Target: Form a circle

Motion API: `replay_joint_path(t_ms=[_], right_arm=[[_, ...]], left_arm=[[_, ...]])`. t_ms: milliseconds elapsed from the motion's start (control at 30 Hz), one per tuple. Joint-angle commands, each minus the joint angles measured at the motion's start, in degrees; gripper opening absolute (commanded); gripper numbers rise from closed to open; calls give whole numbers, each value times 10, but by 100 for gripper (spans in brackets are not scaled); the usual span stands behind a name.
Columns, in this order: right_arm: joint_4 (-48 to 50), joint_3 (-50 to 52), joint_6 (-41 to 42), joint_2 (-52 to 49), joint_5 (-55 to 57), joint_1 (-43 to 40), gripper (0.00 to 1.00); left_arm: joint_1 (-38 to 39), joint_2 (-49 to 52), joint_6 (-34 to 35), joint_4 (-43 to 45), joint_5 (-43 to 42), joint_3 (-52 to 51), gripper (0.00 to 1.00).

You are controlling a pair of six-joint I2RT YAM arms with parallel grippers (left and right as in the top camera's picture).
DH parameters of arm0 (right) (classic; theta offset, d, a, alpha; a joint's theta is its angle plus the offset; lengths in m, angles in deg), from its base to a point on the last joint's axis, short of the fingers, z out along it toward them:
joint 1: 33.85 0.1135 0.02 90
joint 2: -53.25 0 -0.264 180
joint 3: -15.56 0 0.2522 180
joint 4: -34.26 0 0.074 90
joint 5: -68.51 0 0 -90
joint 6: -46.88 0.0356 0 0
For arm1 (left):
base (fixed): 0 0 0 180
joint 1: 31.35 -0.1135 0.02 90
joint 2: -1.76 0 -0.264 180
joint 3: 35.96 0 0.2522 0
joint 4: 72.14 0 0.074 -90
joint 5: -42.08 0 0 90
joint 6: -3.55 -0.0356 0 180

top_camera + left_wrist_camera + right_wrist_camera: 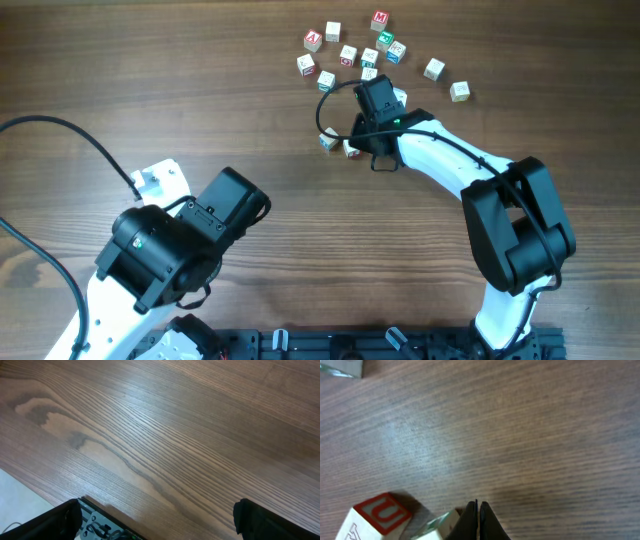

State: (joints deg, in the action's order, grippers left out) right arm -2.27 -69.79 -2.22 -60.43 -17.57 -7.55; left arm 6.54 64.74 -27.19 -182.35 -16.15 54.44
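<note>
Overhead: about a dozen pale alphabet cubes (348,55) strewn at 12 to 1 o'clock of the table (200,90), in a loose band, not closed into any circle; long axis running roughly 9 to 3 o'clock, sagging toward 4 at the right end. Two stray cubes (328,140) lying apart at the band's 6 o'clock side, just beside the wrist of the right arm (440,160), itself reaching in from 5 o'clock with its fingertips hidden. Left arm (160,245) at 8 o'clock, well apart from every cube. Left wrist: mostly wood grain, plus something overhead cannot give, the left gripper (157,519) released and spread wide, one finger at each lower corner, nothing between. Right wrist: supplies what overhead hides, the right gripper (478,517) clenched, fingers pressed flat together, grasping nothing. Red-U cube (380,515) at 9 o'clock of the tips, near but apart, turned cornerwise to the fingers. Second cube (437,529) just beside the tips on the same side; cannot tell whether touching. Corner of a far cube (340,366) at 11 o'clock, well apart.
</note>
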Motion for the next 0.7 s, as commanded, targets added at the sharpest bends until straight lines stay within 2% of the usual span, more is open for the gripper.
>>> replay_joint_path(t_ms=[0,667], right_arm=[[-2,6,12,-11,-20,1,5],[-2,6,14,-11,-37,1,5]], left_arm=[[1,-3,8,0,3,-2,100],[1,-2,8,0,3,-2,100]])
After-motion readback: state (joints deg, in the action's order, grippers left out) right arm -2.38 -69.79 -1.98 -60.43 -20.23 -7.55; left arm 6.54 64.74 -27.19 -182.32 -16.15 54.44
